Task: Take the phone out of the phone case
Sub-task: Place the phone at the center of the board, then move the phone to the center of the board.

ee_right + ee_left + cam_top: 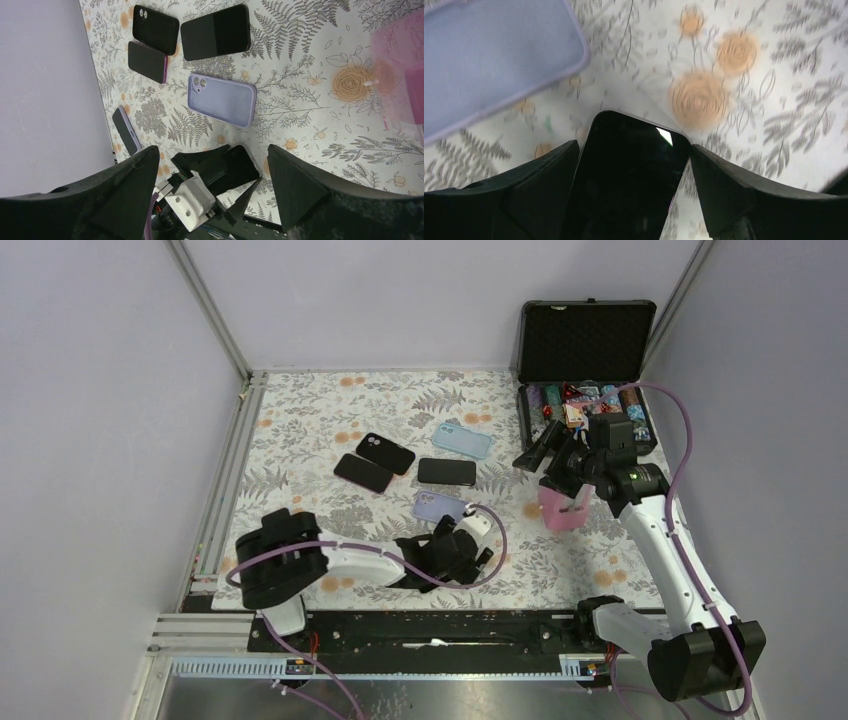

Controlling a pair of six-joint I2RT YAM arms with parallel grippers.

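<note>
- Left gripper (634, 146): closed onto the phone (626, 180), one finger against each long edge. The dark screen faces the wrist camera.
- Phone location: in that grip, over the floral table cover (774, 75), toward the near edge of the table and just beside the lavender case (494, 60). Whether it is lifted or resting on the cover cannot be told. No case wall shows round its visible end, only a thin pinkish rim.
- Right gripper (212, 149): jaws spread wide, nothing between them. A pink box (560, 510) sits directly below it in the top view. Whether a finger touches it cannot be told.
- Progress, as a judgement: extraction looks complete, since the phone appears bare. Remaining steps are to set the phone down and release it. Which case it came from cannot be told.
- Left wrist view only: finger contact on the phone edges and the bare rim. Its background is smeared.
- Right wrist view only: the lavender case lies open side up with its camera cut-out showing. The pink box is a blur at the frame edge.
- Top view only: overall layout, a light blue case (461, 440) farther back, and an open tool case (585, 340) at the far right corner.
</note>
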